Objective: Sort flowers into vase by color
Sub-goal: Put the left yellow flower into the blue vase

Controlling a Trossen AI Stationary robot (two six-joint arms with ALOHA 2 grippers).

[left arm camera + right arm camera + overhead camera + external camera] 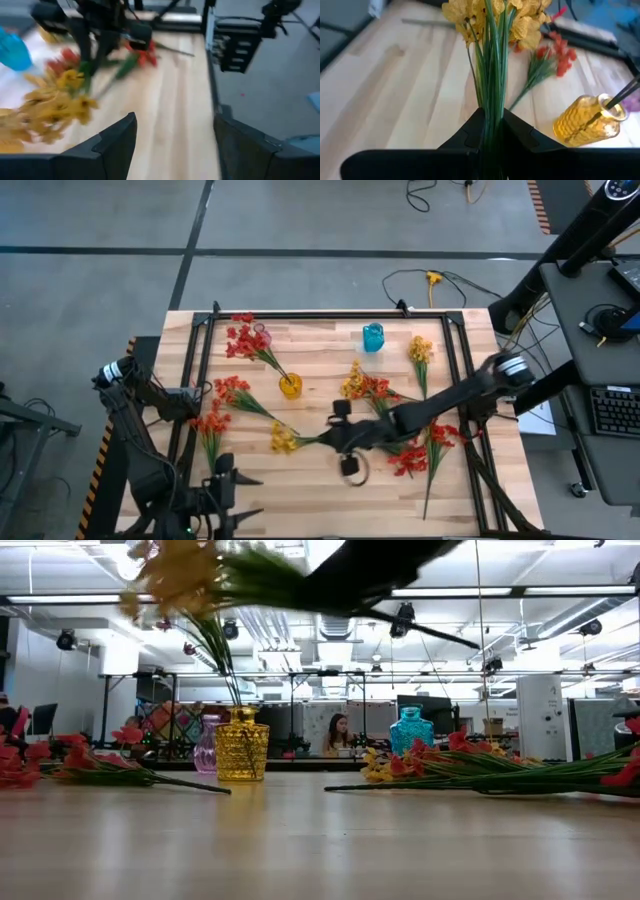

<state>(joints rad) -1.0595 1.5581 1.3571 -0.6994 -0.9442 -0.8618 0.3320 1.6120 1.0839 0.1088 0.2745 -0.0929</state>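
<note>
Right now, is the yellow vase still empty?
No: in the high view the yellow vase already holds a red flower sprig, its stem running down into the vase mouth.

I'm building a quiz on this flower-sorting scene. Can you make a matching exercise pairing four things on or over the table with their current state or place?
Things:
1. yellow vase
2. blue vase
3. yellow flower sprig
4. left gripper

States:
A. open, holding nothing, at the table's near left corner
B. clamped by its stems in the shut right gripper
C. holds stems of a red-orange sprig
D. stands empty toward the table's far edge

Pairs: 1-C, 2-D, 3-B, 4-A
</note>
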